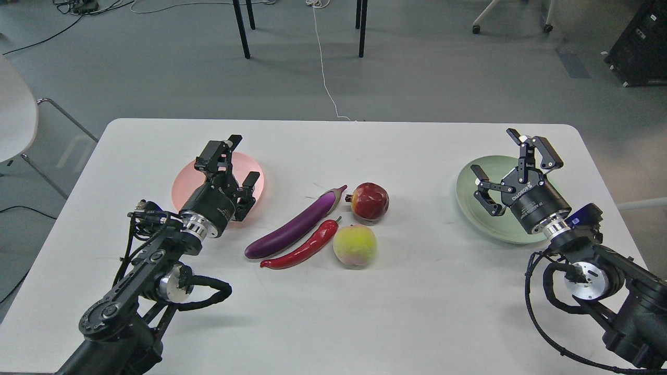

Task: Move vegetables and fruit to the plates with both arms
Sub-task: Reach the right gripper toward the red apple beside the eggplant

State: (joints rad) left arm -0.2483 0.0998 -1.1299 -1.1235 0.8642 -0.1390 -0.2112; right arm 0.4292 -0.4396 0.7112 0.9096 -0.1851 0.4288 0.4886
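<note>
A purple eggplant (296, 225) lies slanted at the middle of the white table (396, 312), with a red chili pepper (306, 246) alongside it. Just right of them rest a dark red pomegranate (370, 201) and a yellow-green peach (355, 246). The pink plate (182, 188) lies at the left, half hidden by my left gripper (241, 162), which hovers over it open and holding nothing. The green plate (469, 195) is at the right, under my right gripper (513, 171), also open and holding nothing. Neither plate shows any food on its visible part.
Beyond the table's far edge are black table or chair legs (242, 31), a white cable (325, 78) on the grey floor, and a white chair (15, 114) to the left. A black case (638, 47) stands at the top right.
</note>
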